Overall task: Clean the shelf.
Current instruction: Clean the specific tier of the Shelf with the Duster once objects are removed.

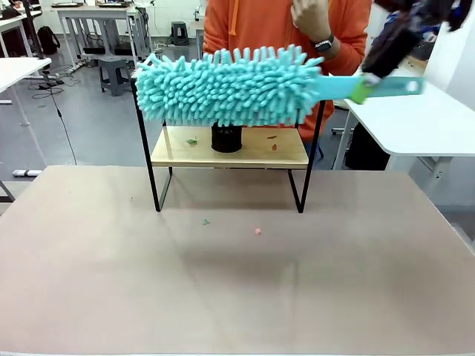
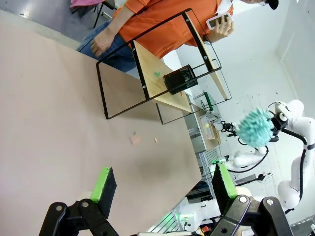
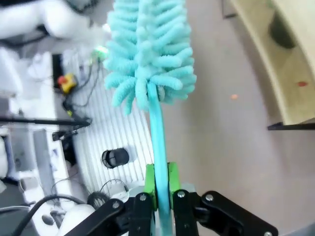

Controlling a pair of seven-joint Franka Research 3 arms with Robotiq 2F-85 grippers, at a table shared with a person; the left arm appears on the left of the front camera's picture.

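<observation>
The shelf (image 1: 230, 154) stands at the table's far side, a black frame with wooden boards. A black mesh cup (image 1: 226, 138) and small green and red scraps (image 1: 191, 141) lie on its lower board. A fluffy turquoise duster (image 1: 230, 85) hangs level in front of the shelf's top and hides the upper board. My right gripper (image 1: 365, 83) is shut on the duster's handle (image 3: 158, 142) at the upper right. In the right wrist view the duster head (image 3: 147, 54) is off to the side of the shelf (image 3: 280, 69). My left gripper (image 2: 162, 184) stands open and empty above the table, facing the shelf (image 2: 162, 73).
A person in an orange top (image 1: 252, 26) stands right behind the shelf, holding a phone (image 2: 219, 20). A green scrap (image 1: 205, 221) and a pink scrap (image 1: 257, 231) lie on the brown table (image 1: 237, 297) in front of the shelf. A white table (image 1: 423, 122) stands at the right.
</observation>
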